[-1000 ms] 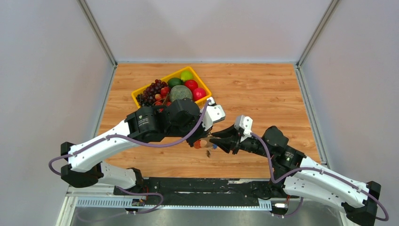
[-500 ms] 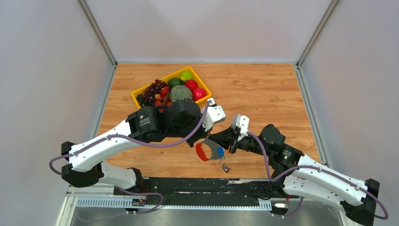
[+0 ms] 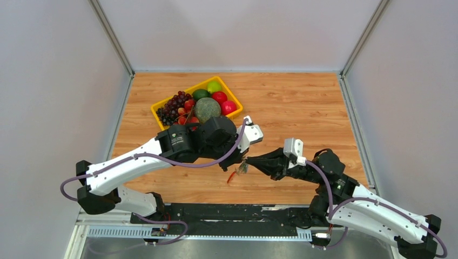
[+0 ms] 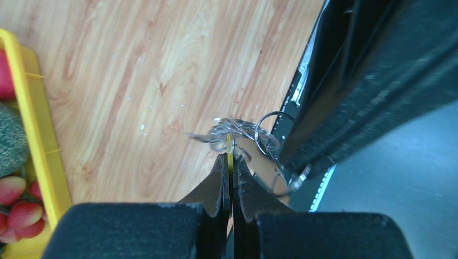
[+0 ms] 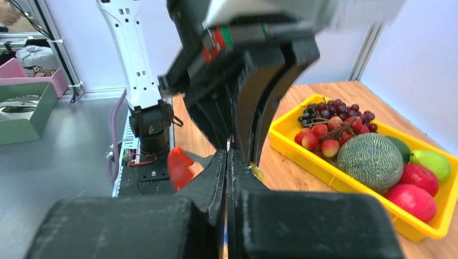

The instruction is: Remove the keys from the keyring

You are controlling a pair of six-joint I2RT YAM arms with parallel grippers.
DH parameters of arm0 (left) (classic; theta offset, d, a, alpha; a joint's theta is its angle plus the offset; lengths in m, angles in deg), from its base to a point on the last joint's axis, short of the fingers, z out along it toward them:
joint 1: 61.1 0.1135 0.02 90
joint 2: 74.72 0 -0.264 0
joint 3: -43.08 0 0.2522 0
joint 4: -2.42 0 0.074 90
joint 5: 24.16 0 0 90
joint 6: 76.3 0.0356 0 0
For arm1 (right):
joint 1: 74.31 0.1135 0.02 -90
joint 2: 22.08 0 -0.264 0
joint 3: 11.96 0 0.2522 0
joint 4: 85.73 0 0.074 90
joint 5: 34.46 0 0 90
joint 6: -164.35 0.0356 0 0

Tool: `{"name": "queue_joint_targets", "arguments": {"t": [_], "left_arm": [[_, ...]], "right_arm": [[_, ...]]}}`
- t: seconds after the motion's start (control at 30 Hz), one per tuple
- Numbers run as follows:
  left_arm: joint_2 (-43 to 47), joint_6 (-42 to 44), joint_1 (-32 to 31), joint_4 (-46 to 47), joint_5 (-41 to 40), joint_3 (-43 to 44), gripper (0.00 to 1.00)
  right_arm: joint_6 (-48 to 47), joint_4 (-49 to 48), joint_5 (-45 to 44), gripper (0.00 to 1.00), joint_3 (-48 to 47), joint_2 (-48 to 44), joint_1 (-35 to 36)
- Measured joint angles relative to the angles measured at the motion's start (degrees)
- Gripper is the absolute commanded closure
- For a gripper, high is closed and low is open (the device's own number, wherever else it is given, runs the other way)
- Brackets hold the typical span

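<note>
Top external view: the white-and-black left arm and right arm meet tip to tip over the near middle of the wooden worktop. Between the tips hangs the small silvery-grey metal keyring, clear of the wood. Its flat red oval tag dangles just below and to the left of it. Behind the left arm sits a yellow plastic tray of fruit, well apart from the keyring.

In the left wrist view the left jaws are clenched on a thin yellow strip, a yellow-headed key seen edge-on and standing upright between the black fingers. Just beyond the fingertips the keyring shows as a blurred tangle of wire loops, one larger loop reaching towards the dark body of the right arm. The tray wall runs down the left edge.

In the right wrist view the right jaws are pressed together, fingers almost touching, their tips right under the left arm's black fingers. I cannot tell whether any metal lies between them. The red tag hangs just left of them. Dark grapes and a netted green melon lie in the tray.
</note>
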Motion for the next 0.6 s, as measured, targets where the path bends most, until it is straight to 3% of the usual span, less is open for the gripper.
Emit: {"name": "queue_joint_targets", "arguments": {"t": [0.33,0.6], "left_arm": [[-1.3,-1.8,0.1,3.7,4.3,-1.4,1.00],[0.4,-5.0,5.9,5.7,-3.4,-7.0,1.00]], "right_arm": [[-0.1,-2.4,1.2,1.00,0.2,-1.2,0.0],[1.7,2.0,-11.0,1.00,3.8,-9.3,0.1]]}}
